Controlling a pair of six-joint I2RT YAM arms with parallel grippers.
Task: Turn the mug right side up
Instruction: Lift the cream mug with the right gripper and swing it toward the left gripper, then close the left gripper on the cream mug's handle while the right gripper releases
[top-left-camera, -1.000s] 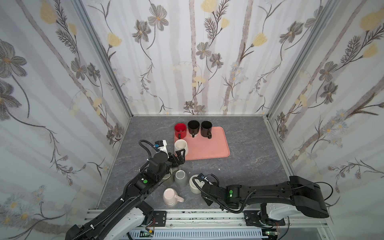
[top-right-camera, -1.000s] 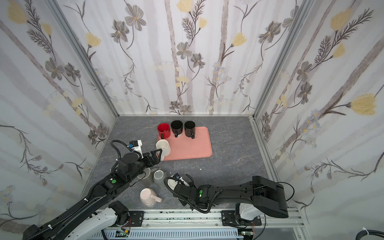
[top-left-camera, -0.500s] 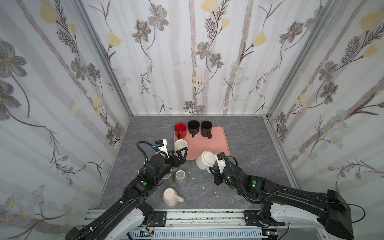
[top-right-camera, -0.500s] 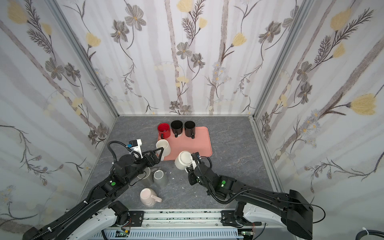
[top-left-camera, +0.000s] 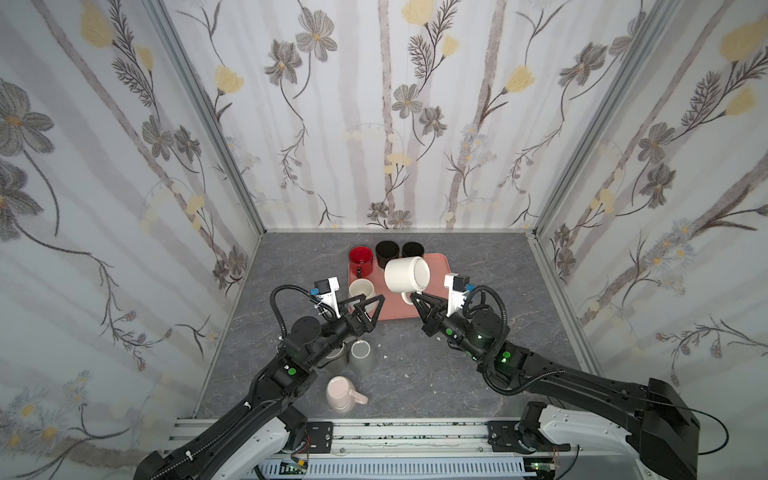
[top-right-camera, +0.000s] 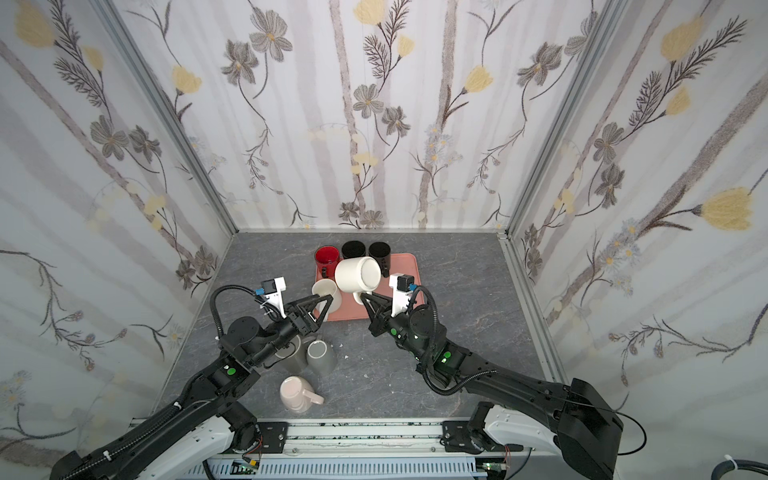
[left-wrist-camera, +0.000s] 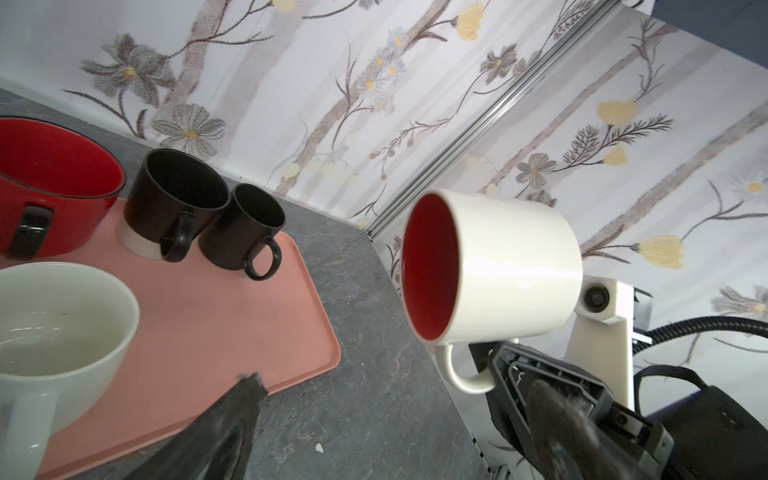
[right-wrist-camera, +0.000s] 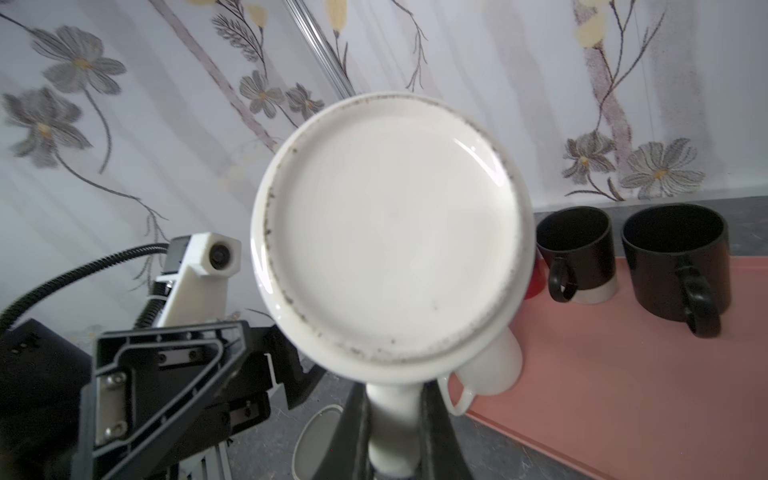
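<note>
2 white mugs (top-left-camera: 405, 275) (top-left-camera: 360, 289), 2 black (top-left-camera: 387, 251) (top-left-camera: 412, 249), 2 grey (top-right-camera: 321, 358) (top-right-camera: 296, 362), 1 red (top-left-camera: 360, 257), 1 pink (top-left-camera: 338, 395) — 1 tray (top-left-camera: 390, 311).

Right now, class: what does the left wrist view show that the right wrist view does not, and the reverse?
Only the left wrist view: the white mug from its mouth, with its red inside, and the right wrist camera. Only the right wrist view: the mug's scuffed base, the left wrist camera and a grey mug. Both: the right gripper shut on the handle, and two black mugs on the pink tray.
</note>
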